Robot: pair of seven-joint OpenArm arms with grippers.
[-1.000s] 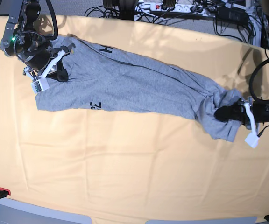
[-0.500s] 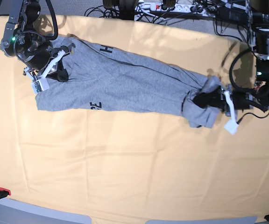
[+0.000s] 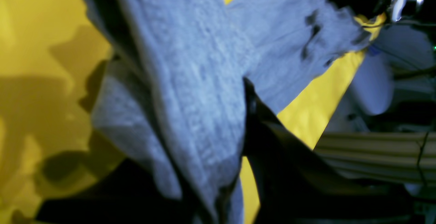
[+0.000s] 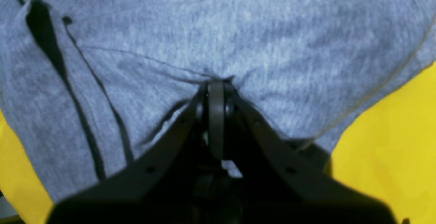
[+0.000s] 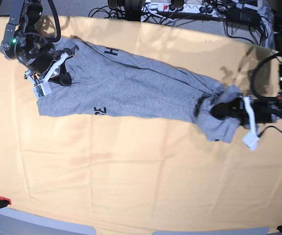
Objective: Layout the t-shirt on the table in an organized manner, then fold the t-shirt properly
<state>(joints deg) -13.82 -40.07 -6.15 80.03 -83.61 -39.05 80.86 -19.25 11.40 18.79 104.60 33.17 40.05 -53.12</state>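
While the shirt [image 5: 136, 88] lies stretched across the surface [image 5: 131, 171], the right fingers [image 4: 214, 84] are clamped on its one end and the left fingers [image 5: 219, 110] on its bunched opposite end.

free: table [image 5: 141, 171] near half bare | obstacles: t-shirt [image 5: 141, 88] across far half; cables [image 5: 180, 10] behind far edge

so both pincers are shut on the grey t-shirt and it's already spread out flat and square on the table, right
Not quite. Both the left pincer and right pincer are shut on the t-shirt, but the base view shows it stretched into a long, bunched strip across the table, not spread flat.
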